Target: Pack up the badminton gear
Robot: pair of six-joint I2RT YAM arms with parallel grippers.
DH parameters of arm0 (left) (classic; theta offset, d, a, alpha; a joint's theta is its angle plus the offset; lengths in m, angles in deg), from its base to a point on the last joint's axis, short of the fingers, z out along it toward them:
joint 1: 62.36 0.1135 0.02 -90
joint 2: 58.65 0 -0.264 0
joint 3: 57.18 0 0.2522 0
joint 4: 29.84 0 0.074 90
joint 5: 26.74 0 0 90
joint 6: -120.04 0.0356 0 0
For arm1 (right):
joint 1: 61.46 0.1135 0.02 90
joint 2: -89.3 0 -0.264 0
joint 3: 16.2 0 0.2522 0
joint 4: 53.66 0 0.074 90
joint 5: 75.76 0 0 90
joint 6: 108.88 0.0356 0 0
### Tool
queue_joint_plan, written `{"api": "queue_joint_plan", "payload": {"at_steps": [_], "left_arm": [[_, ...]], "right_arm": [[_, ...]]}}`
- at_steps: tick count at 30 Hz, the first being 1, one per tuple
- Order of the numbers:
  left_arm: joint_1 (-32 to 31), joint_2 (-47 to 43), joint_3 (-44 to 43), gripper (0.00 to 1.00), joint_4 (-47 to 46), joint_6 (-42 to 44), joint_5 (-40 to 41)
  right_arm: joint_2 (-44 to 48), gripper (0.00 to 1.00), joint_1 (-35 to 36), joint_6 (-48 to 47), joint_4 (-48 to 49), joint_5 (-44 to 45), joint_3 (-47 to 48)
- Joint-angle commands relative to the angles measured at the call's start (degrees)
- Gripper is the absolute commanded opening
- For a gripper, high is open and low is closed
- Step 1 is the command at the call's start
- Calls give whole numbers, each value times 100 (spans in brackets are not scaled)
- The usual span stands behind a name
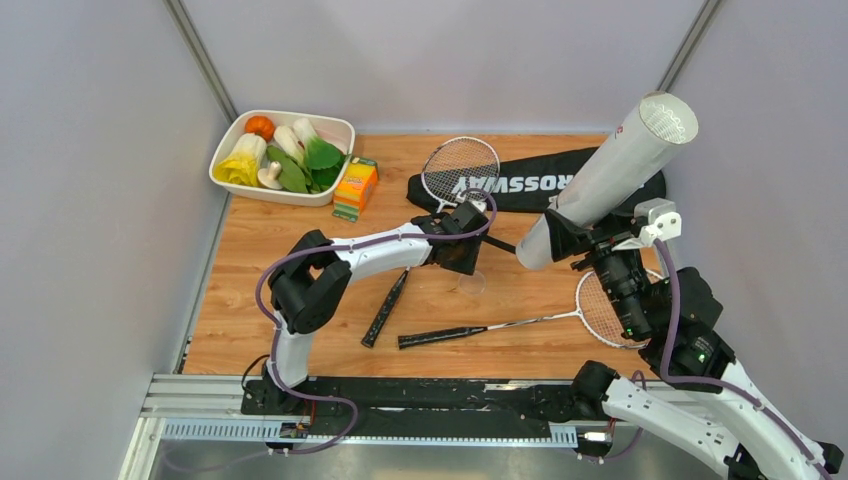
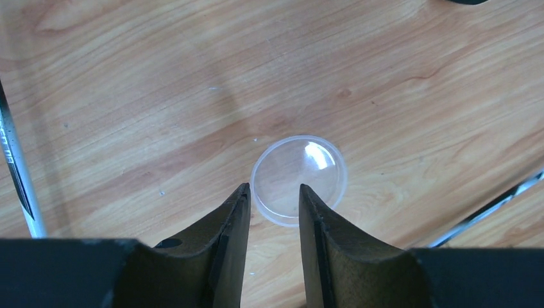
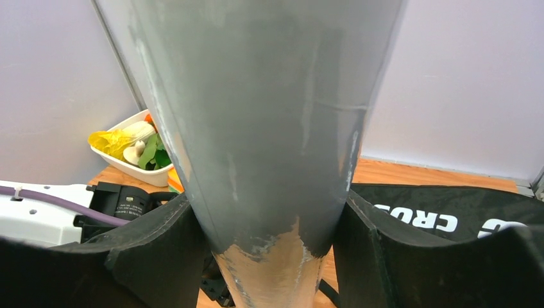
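Note:
My right gripper (image 1: 563, 233) is shut on the long white tube (image 1: 610, 175), which tilts up to the right with its open end high; in the right wrist view the tube (image 3: 256, 96) fills the space between both fingers (image 3: 378, 250). My left gripper (image 2: 272, 187) is open, its tips just above the table and straddling the near rim of a clear round cap (image 2: 298, 179). One racket (image 1: 460, 170) rests its head on the black CROSSWAY bag (image 1: 540, 185). The other racket (image 1: 500, 325) lies near the front, its head under the right arm.
A white dish of toy vegetables (image 1: 283, 150) and a small orange-and-green box (image 1: 354, 187) stand at the back left. Grey walls close in the table on both sides and at the back. The first racket's black handle (image 1: 385, 308) lies beside my left arm.

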Motion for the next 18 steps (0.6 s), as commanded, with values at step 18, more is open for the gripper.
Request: {"api": "queue_joint_plan", "payload": {"at_steps": [18], "left_arm": [[-105,661,-250,21,465,-84,378]], "right_arm": [[74,52,-17,-159,282,137,-45]]}}
